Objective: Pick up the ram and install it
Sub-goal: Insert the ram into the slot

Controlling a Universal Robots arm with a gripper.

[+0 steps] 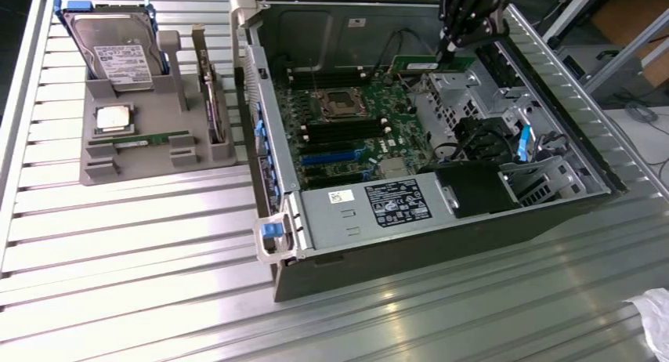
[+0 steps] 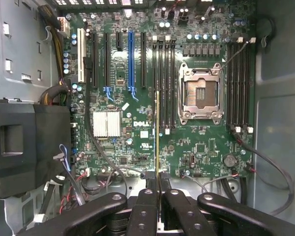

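Slatted metal table [image 1: 125, 244] carried the open computer case [image 1: 418, 248]. My tool [image 1: 453, 50] hung over the case's far corner, in the upper right of the exterior view. Its fingers [image 2: 145, 204] were almost fully closed, pinching the ram [image 1: 416, 64] on its flat faces. The green stick jutted from the fingertips toward the exterior view's left.

What worried me was the grip. A thin board clamped at one spot could, I judged, pivot or slip if an edge caught a slot wall or a latch. If the stick came down skewed or off the slot, pressing on it might load the motherboard [image 1: 345, 154] rather than seat the stick. Loose cables [image 2: 265, 162] near the board's edge also looked snaggable.

In the wrist view the ram showed edge-on, a thin line running out from between the fingers. It ran roughly parallel with the black memory slots [image 2: 166, 78] beside the processor socket [image 2: 201, 96]. It was clear of the board and not seated. I could not tell which slot it was over.
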